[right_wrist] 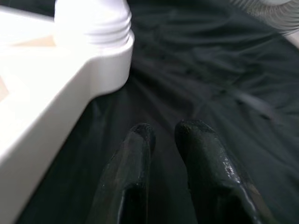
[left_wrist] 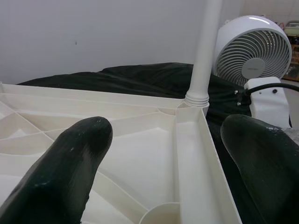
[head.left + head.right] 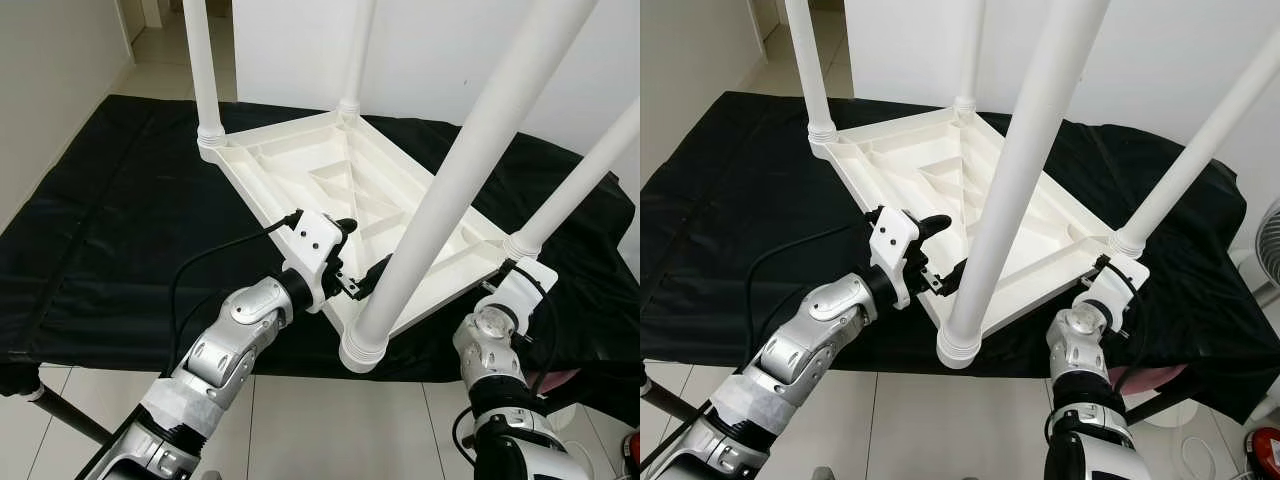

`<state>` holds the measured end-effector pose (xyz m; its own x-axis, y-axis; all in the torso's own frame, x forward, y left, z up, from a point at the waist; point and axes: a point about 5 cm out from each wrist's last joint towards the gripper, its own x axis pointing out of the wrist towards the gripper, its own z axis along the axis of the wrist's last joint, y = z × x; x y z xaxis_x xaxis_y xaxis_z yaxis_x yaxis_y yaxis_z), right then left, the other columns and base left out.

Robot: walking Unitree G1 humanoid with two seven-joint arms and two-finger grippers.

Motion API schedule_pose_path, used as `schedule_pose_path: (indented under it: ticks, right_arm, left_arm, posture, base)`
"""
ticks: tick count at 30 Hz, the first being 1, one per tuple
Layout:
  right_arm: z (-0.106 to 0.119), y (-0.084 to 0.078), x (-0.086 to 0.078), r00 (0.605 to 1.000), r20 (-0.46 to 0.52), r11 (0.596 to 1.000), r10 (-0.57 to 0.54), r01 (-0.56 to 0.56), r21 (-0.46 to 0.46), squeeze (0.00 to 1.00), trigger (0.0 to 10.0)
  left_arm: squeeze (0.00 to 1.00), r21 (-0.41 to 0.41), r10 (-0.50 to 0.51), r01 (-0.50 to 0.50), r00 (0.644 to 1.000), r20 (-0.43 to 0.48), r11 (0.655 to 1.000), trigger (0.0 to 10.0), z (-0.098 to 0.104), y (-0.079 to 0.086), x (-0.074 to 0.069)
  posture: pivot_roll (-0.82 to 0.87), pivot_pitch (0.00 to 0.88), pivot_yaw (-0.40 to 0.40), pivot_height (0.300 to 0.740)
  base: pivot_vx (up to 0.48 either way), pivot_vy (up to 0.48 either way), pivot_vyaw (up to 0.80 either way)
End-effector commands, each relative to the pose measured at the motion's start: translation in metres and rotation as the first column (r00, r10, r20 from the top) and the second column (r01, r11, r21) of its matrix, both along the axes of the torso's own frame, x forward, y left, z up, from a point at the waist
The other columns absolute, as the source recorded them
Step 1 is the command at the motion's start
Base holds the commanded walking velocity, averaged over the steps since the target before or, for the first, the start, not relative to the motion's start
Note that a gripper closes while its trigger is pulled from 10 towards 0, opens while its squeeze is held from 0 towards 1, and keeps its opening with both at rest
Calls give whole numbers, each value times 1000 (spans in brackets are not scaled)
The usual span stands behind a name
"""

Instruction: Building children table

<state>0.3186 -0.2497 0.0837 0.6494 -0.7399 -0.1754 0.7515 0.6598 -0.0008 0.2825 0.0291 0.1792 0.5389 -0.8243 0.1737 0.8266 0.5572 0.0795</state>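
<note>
With our left gripper wide open over the upturned table's edge by the near leg and our right gripper nearly closed, empty, beside its corner, a careless move could tilt that leg.

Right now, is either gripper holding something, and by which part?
Nothing is held. The left gripper is open over the table's edge; the right gripper, nearly shut, holds nothing beside a table corner.

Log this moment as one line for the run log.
table top upside down on black cloth, four legs in | left claw open at near leg | right claw nearly shut beside corner socket
</note>
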Motion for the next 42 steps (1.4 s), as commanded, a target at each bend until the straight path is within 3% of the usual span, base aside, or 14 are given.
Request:
schedule_pose_path:
  ticks: [1, 6, 11, 14, 24, 27, 42]
  right_arm:
    - [-4, -2, 2, 999, -2, 999, 50, -50, 19, 0, 10000]
    - [1, -7, 10, 979, 8, 978, 205, -204, -51, 0, 10000]
    - [2, -5, 13, 965, 9, 963, 263, -262, -57, 0, 10000]
    - [1, 0, 19, 912, -2, 911, 409, -409, -59, 0, 10000]
    - [1, -3, 23, 840, -28, 838, 542, -543, -54, 0, 10000]
    - [3, 3, 26, 773, -30, 772, 633, -634, -52, 0, 10000]
    - [19, 20, 43, 694, -19, 692, 719, -719, -66, 0, 10000]
  left_arm:
    - [0, 34, -304, 303, 951, 60, 952, 10000, 8, -15, -18]
    - [0, 25, -317, 316, 946, 70, 948, 10000, 12, -19, -20]
    - [0, 22, -318, 318, 945, 73, 948, 10000, 13, -19, -20]
    - [0, 12, -323, 323, 943, 82, 946, 10000, 16, -21, -22]
    - [0, -7, -335, 337, 938, 85, 942, 10000, 20, -25, -28]
    - [0, -22, -347, 350, 934, 83, 937, 10000, 21, -30, -35]
    - [0, -73, -320, 326, 943, 89, 942, 10000, 32, -45, -36]
  posture:
    - [-35, 0, -61, 740]
    - [-28, 0, -64, 740]
    - [-22, 0, -64, 740]
    - [-18, 0, -66, 740]
    - [-4, 0, -62, 740]
    - [4, 0, -51, 740]
    - [14, 13, -30, 740]
  base:
    - [0, 0, 0]
    - [0, 0, 0]
    - [0, 0, 0]
    - [0, 0, 0]
    - [0, 0, 0]
    - [0, 0, 0]
    - [0, 0, 0]
